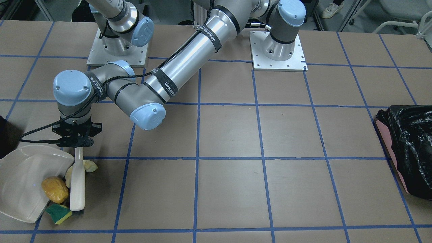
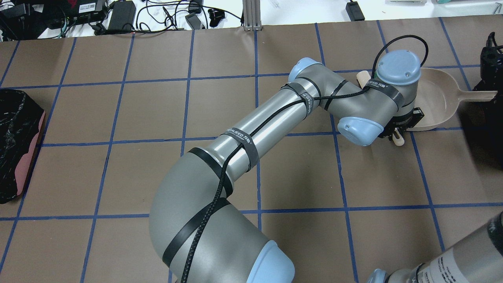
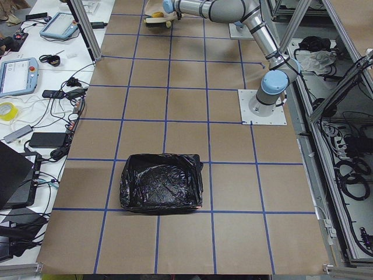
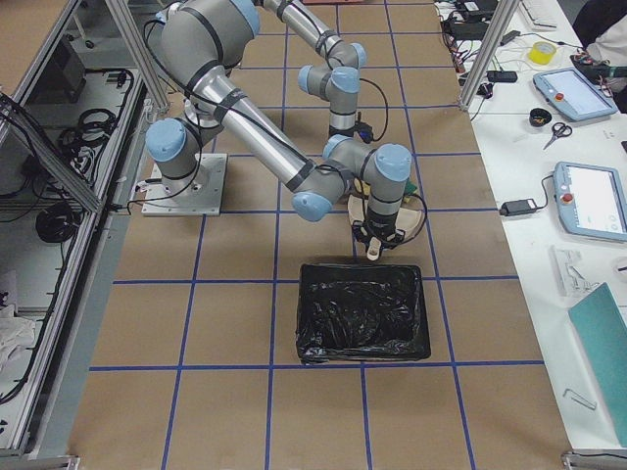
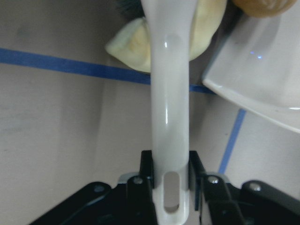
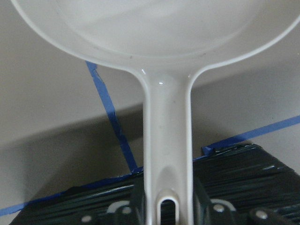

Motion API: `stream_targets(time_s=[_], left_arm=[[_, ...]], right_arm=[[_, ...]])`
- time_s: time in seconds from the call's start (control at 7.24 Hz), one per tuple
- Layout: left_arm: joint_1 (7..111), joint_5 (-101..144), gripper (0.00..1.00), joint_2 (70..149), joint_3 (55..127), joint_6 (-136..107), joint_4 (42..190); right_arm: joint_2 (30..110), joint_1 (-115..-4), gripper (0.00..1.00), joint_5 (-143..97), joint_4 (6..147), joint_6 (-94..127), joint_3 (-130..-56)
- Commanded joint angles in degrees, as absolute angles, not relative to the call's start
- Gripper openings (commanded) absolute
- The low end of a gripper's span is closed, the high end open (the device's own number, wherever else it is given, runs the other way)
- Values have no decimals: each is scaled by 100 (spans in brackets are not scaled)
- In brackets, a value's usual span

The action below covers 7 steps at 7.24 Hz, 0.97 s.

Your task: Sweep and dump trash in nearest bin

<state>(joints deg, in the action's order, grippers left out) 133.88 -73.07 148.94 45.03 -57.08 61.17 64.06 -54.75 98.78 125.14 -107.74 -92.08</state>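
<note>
My left gripper (image 1: 78, 143) is shut on the handle of the white brush (image 1: 77, 182), also seen in the left wrist view (image 5: 171, 187). The brush lies beside the mouth of the white dustpan (image 1: 20, 175). The brown-orange lump (image 1: 54, 189) sits just inside the pan's lip. The pale yellow crescent (image 1: 89, 166) lies on the table under and beside the brush handle. The green-and-yellow sponge chunk (image 1: 59, 213) lies at the pan's lip by the bristles. My right gripper (image 6: 168, 206) is shut on the dustpan handle, above the black bin (image 4: 362, 323).
The pink bin with a crinkly black bag (image 1: 408, 148) stands at the table's far end, on my left side (image 2: 15, 145). My left arm (image 2: 251, 133) stretches across the table's middle. Both arm bases (image 1: 278, 50) stand at the back.
</note>
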Motion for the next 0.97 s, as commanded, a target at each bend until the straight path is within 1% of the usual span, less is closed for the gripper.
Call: stream_targets(time_s=[0.0,0.41,0.55,0.83], left_arm=[[13534,-7006,0,15125,4088,-5913,5908],[13920,-6680,0,15161,3895,-6379,5660],[13983,-6567,0,15170,3728,-6529,5660],[14036,-6469,0,15048,3656,-6766,5660]], right_arm=[[6416,-5476,19,9888,12498,-10627,-9220],[6425,-5476,19,9888,12498,-10608,-9264],[6434,-5476,19,9888,12498,-10582,-9264],[6442,-5476,19,9888,12498,-10564,-9264]])
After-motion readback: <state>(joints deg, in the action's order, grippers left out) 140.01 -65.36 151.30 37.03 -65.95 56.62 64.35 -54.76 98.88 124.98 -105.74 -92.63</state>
